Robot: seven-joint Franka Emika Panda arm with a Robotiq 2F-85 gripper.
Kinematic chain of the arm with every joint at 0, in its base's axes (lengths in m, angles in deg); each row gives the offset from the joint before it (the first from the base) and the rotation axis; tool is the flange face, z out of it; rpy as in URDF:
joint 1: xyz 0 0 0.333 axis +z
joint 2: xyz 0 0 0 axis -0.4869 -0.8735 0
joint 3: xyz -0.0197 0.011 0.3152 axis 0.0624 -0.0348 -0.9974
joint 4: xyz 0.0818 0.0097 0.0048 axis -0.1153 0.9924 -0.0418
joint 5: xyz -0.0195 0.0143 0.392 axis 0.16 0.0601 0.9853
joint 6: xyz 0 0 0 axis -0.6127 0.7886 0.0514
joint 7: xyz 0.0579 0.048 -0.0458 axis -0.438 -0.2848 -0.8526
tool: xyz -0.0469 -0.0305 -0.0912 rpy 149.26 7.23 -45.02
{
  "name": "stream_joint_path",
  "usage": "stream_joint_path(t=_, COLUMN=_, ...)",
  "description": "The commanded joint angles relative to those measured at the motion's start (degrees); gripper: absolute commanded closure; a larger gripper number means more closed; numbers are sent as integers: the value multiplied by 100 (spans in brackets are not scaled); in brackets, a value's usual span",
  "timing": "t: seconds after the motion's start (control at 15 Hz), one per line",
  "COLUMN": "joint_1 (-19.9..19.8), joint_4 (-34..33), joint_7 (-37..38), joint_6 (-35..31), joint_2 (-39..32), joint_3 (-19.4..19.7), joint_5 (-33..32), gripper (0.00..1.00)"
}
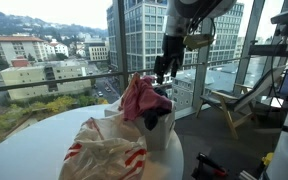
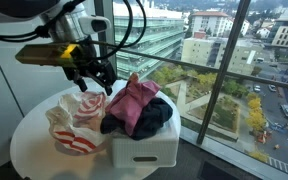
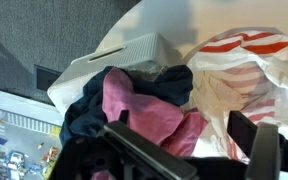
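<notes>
- In an exterior view, the pink cloth (image 1: 139, 98) lies heaped with a dark garment (image 1: 155, 119) in a white bin (image 1: 162, 140) on the counter (image 1: 34, 150). It looks soft and light, probably best pinched at a raised fold.
- In an exterior view, the gripper (image 2: 96, 78) hangs just above it, near a striped plastic bag (image 2: 74, 128).
- In the wrist view, the jaws are spread wide and empty, touching nothing.

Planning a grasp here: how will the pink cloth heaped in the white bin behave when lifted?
Probably floppy: the pink cloth lies crumpled in folds, so it should sag and trail from a pinch. Likely light, since it looks like thin fabric. It may drag along the dark cloth bunched against it, perhaps tugging the white bin too.
</notes>
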Motion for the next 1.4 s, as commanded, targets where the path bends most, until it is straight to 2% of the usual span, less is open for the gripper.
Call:
stream_joint_path(t=0.0, joint_1=-225, joint_4=-473, joint_7=-39, joint_6=-1184, joint_2=-1248, joint_3=167, joint_5=-70, gripper=0)
stream_joint_path(t=0.2, joint_1=-186, joint_4=-762, joint_7=-119, joint_6=-1992, joint_2=-1979, joint_3=284, joint_5=178, gripper=0)
stream_joint_path(t=0.33, joint_1=-291, joint_4=-895, joint_7=71, joint_6=-2628, joint_2=-2390, joint_3=176, joint_5=70, gripper=0)
stream_joint_path(t=0.53, joint_1=-275, joint_4=-1124, joint_7=66, joint_6=-3145, joint_2=-3008, joint_3=186, joint_5=113, gripper=0)
stream_joint_path(t=0.73, joint_1=-399, joint_4=-1366, joint_7=331, joint_6=-3437, joint_2=-3568, joint_3=144, joint_5=-160, gripper=0)
stream_joint_path(t=0.8, joint_1=-445, joint_4=-1443, joint_7=436, joint_6=-3519, joint_2=-3741, joint_3=159, joint_5=-303, gripper=25)
stream_joint_path(t=0.87, joint_1=-459, joint_4=-1502, joint_7=497, joint_6=-3565, joint_2=-3853, joint_3=183, joint_5=-439, gripper=27)
stream_joint_path(t=0.93, joint_1=-474, joint_4=-1497, joint_7=644, joint_6=-3561, joint_2=-3846, joint_3=200, joint_5=-639, gripper=34)
stream_joint_path(t=1.2, joint_1=-437, joint_4=-1371, joint_7=1380, joint_6=-3246, joint_2=-3567, joint_3=161, joint_5=-1455, gripper=67)
stream_joint_path(t=1.33, joint_1=-372, joint_4=-1337, joint_7=1659, joint_6=-3001, joint_2=-3339, joint_3=70, joint_5=-1635, gripper=82)
